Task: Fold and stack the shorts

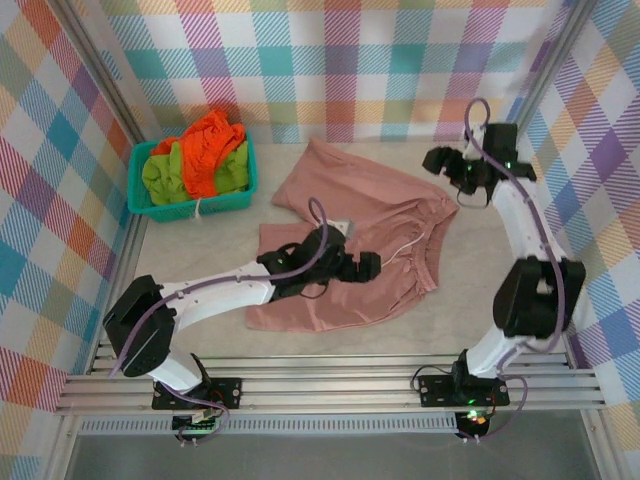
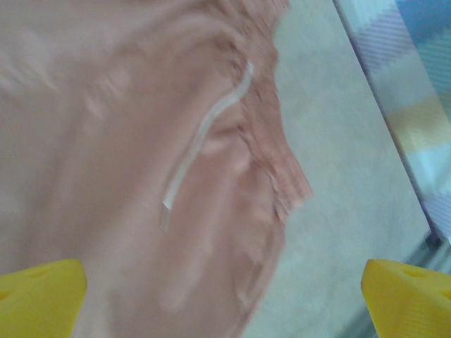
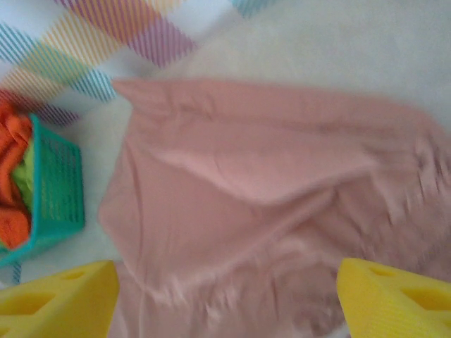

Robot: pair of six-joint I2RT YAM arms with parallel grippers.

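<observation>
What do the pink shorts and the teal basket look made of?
Pink shorts: soft, matte cloth, going by the wrinkles, the gathered waistband and how limply they lie; which fibre, I cannot tell. Teal basket: stiff moulded plastic mesh by its look, with a regular grid of holes in straight walls.

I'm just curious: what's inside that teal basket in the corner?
The teal basket holds crumpled bright orange shorts piled over lime green shorts. Whatever lies beneath them, and the basket's floor, is covered.
</observation>
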